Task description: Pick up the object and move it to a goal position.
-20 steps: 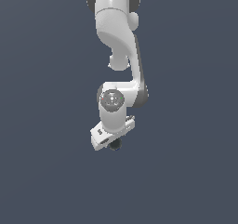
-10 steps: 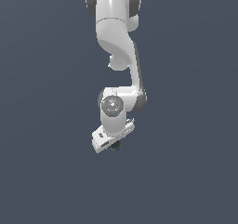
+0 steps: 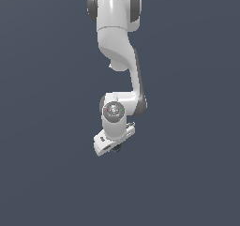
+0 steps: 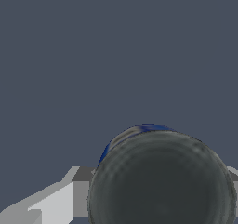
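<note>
Overhead, arm hangs down — hand tilted, gripping dark-ended can

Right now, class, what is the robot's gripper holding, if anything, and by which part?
The gripper seems to hold the dark-ended can between its fingers; the exact contact points are hidden.

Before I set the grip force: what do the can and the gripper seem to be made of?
The can's end looks like a dark grey, nearly black, smooth hard material, perhaps rubber or plastic; faint mottled sheen and a blue edge streak show, but the render leaves it open. The gripper looks like glossy white moulded plastic or painted metal, with soft highlights on its casing. Its grey fingers are seen at either side of the can.
</note>
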Robot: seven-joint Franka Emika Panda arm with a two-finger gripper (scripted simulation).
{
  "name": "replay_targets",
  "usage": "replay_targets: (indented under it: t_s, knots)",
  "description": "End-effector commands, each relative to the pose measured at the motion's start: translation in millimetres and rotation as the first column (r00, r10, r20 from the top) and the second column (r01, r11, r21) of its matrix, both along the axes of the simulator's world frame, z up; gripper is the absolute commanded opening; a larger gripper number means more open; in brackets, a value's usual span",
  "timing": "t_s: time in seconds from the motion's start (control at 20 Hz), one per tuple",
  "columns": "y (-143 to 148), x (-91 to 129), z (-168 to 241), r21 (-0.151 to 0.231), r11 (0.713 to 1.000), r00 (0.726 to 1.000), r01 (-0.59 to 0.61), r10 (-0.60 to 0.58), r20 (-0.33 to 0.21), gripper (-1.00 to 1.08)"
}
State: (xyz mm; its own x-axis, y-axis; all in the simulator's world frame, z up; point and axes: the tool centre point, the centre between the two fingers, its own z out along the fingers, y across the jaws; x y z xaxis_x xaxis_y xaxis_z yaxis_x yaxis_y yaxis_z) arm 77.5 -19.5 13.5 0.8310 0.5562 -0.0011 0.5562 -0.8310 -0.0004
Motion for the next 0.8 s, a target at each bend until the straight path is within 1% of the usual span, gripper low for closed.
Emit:
replay_targets:
  t_s: [0.0,0.5,0.75]
  knots:
    - [0.2,0.6,0.2,0.000,1.000,1.000,0.000,0.000,0.001,-1.00]
    - [-0.5,-0.2,0.1,0.000,1.000,1.000,0.000,0.000,0.000,-1.00]
    - [-6.2,-6.0,1.0,0.000,1.000,1.000,0.000,0.000,0.000,-1.00]
